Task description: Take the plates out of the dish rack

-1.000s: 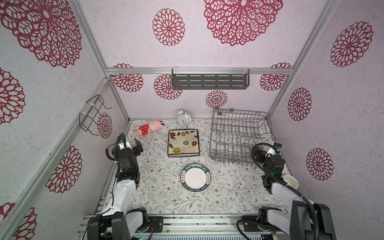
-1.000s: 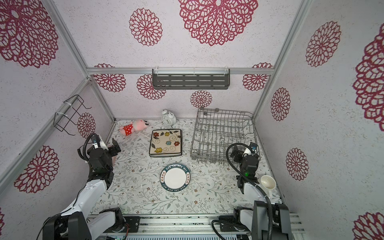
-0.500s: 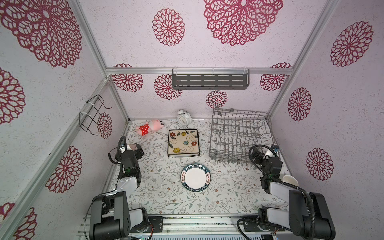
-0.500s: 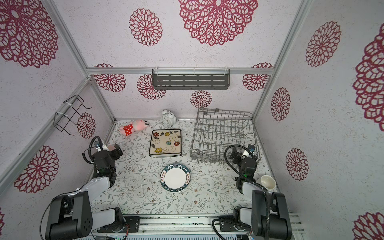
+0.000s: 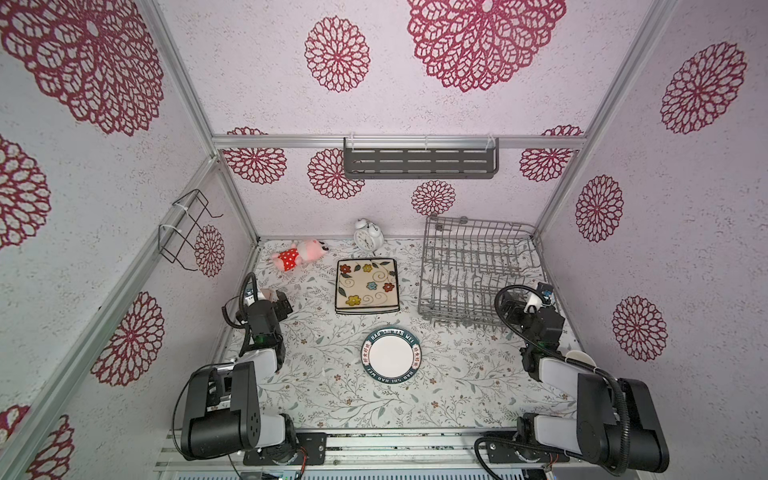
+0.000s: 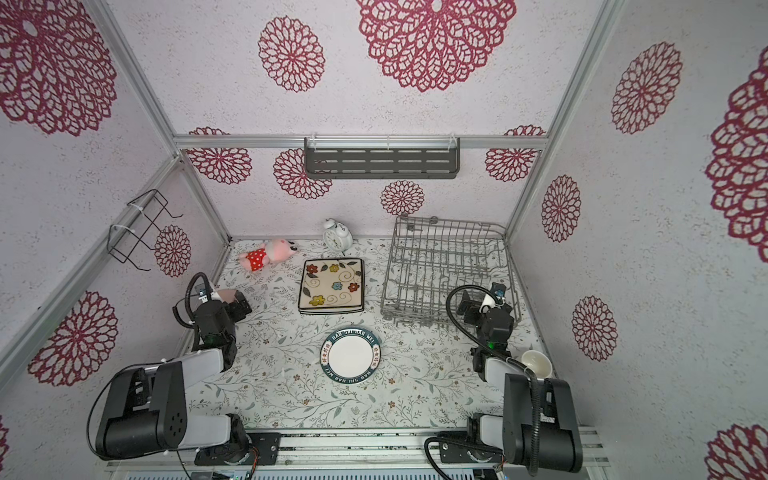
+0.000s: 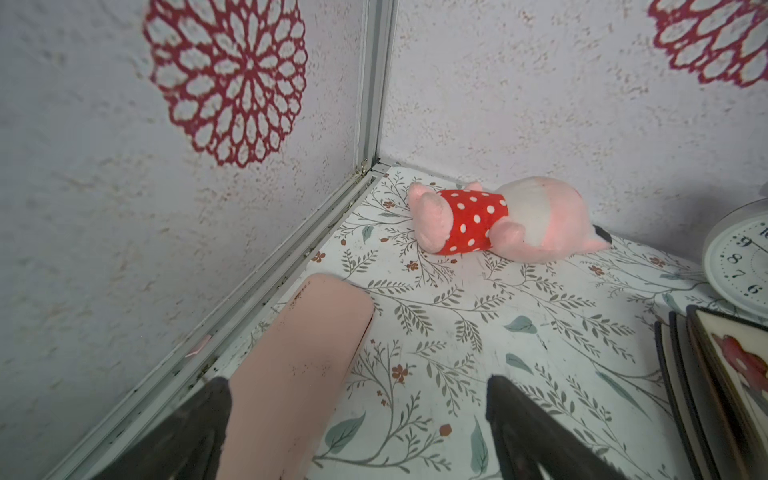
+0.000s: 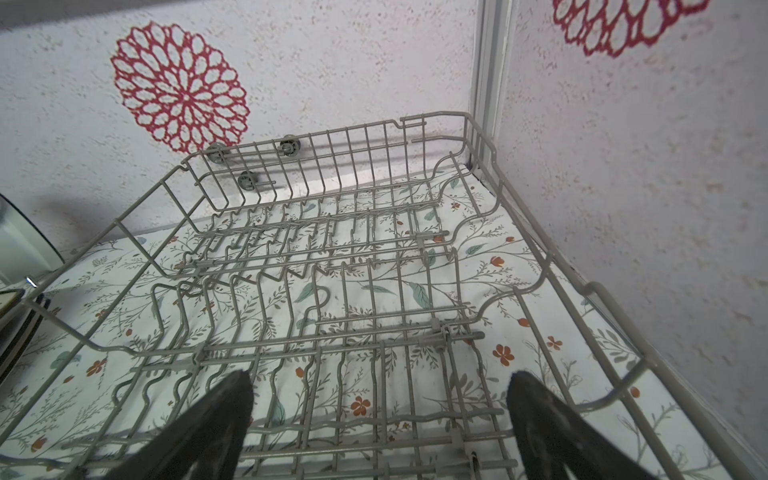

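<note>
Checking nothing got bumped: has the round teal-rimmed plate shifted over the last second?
No. In both top views the round plate lies at the same gap in front of the stacked square plates as before.

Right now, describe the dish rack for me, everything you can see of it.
The dish rack is a rectangular basket of grey wire, metal by its look, with raised sides, rows of upright tines and three small wheels on its far side. It holds nothing. It sits flat on the flowered table in the far right corner, close to both walls. The open right gripper hangs over its near edge; contact cannot be told.
</note>
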You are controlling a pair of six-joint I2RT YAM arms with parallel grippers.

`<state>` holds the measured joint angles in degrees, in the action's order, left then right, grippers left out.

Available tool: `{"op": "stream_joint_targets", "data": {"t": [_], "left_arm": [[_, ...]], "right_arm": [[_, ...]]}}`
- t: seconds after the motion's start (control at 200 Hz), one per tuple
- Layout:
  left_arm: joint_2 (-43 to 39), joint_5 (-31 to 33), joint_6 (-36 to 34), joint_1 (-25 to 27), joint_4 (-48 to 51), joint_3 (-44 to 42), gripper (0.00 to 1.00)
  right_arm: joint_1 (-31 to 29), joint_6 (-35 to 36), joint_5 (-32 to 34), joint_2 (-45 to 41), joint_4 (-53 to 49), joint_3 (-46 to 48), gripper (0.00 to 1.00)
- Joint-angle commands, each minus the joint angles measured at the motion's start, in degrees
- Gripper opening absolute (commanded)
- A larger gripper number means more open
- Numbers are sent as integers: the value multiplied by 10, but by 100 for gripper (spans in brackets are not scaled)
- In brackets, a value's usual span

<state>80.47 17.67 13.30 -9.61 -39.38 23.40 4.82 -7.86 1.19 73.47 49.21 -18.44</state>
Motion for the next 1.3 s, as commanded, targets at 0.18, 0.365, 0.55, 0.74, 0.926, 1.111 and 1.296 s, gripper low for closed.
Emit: {"op": "stream_joint_targets", "data": {"t": [0.18, 0.365, 0.55, 0.74, 0.926, 1.111, 1.296], "left_arm": [[92, 4, -58, 45, -191, -25, 97], [91, -21, -57, 38, -127, 3, 97], [92, -19, -59, 37, -127, 6, 97], [93, -2, -51, 37, -129, 4, 97], [94, 42, -39, 40, -140, 0, 98], [93, 42, -39, 40, -140, -1, 97], [93, 42, -39, 40, -141, -2, 97]], "right_arm": [[-20, 51, -8, 19, 19, 11, 99], [-28, 66, -6, 37, 32, 11, 99], [-48, 85, 16, 73, 28, -14, 99], [-58, 85, 44, 124, 40, -36, 99], [-59, 72, 87, 139, 160, 25, 99], [-60, 70, 96, 146, 187, 33, 99], [-60, 68, 95, 145, 183, 33, 99]]}}
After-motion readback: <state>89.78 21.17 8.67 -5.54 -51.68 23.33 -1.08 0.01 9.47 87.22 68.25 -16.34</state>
